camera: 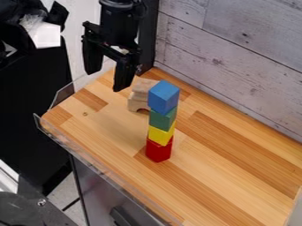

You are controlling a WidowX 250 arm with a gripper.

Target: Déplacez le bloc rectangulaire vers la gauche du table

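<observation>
I want a free spot on the left of the wooden table (pixel 65 115). My black gripper (pixel 106 81) hangs at the top left, fingers wide apart, holding nothing. I think the rectangular block (pixel 141 93) sits on the wooden arch (pixel 135 104), but I can't see its edges well. I should come straight down, pinch gently and lift clear. The block tower (pixel 162 119) is near, so I mustn't bump it.

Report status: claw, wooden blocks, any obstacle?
Claw open, empty. Wooden blocks piled on table. Coloured tower close in front, possibly in the way.
</observation>
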